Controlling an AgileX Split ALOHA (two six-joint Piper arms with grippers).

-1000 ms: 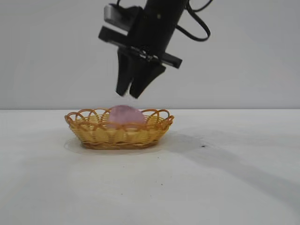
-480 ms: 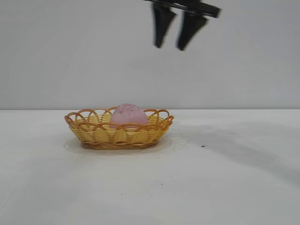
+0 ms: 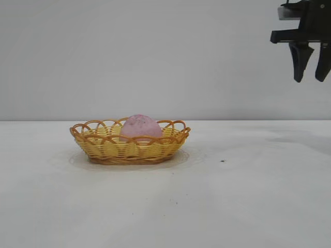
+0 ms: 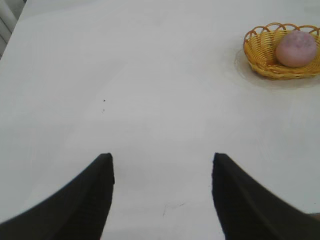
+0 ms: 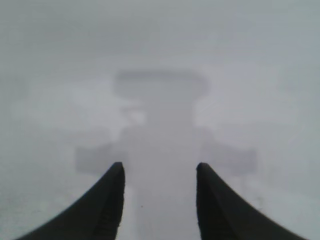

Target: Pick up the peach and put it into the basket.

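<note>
1. White table [image 3: 248, 206] and a plain pale wall fill the exterior view; a few dark specks dot the tabletop.
2. High at that view's right edge, the right end effector [image 3: 311, 78] hangs in the air, its two dark fingers [image 3: 300, 62] pointing down with a clear gap between them and nothing in the gap: released.
3. From the right wrist view, the same end effector [image 5: 160, 172] shows parted fingertips over bare table, on which its own blurred shadow [image 5: 162, 125] lies.
4. Well apart from it, lower and toward the exterior view's left, the basket [image 3: 103, 147] sits on the table, a shallow yellow-orange wicker oval with a looped rim.
5. Inside the basket rests the peach [image 3: 140, 126], a dull pink dome with faint speckles, its top rising above the rim.
6. Nothing touches the peach or the basket.
7. From the left wrist view, the left end effector [image 4: 162, 172] has its two dark fingers [image 4: 85, 200] spread wide over bare table, empty, with the basket [image 4: 260, 62] and the peach [image 4: 296, 48] far off in a corner of that picture.
8. Near the basket in the exterior view, one dark speck [image 3: 222, 161] marks the table on the side toward the right arm.
</note>
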